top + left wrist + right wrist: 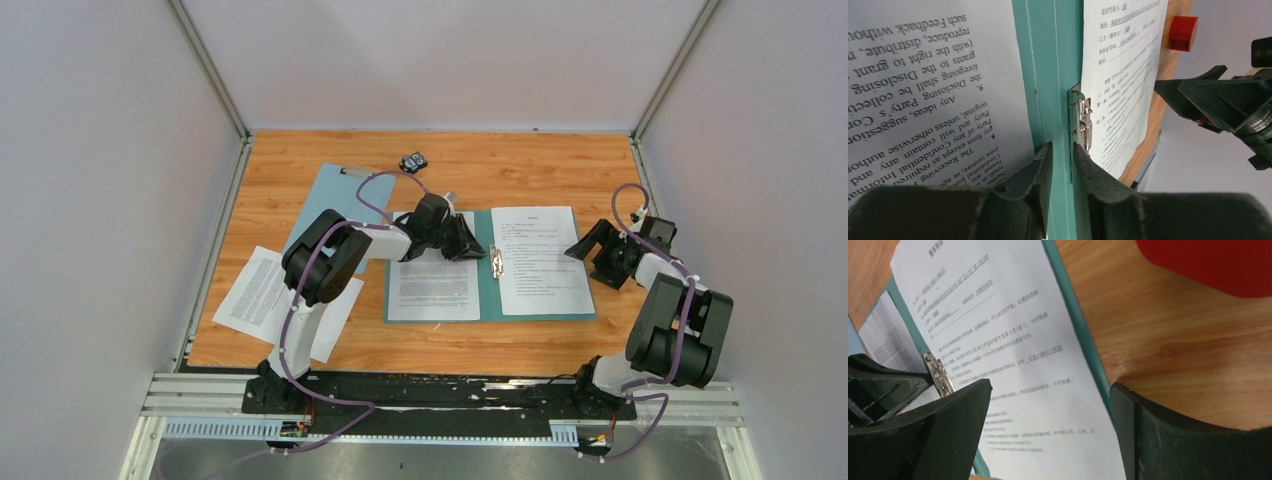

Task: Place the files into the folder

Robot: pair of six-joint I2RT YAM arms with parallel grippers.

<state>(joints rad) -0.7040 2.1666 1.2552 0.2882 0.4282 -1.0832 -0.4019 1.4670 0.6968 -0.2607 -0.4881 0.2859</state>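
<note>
The teal folder lies open on the wooden table. One printed file sheet lies on its left cover and another on its right cover. A metal clip sits at the spine. My left gripper is low over the spine, its jaws a narrow gap apart with nothing between them, tips just short of the clip. My right gripper is wide open and empty by the folder's right edge, over the right sheet in its wrist view.
Loose white printed sheets lie at the table's left, partly under the left arm. A pale blue clipboard lies behind them. A small black object sits at the back. A red block is close to the right gripper.
</note>
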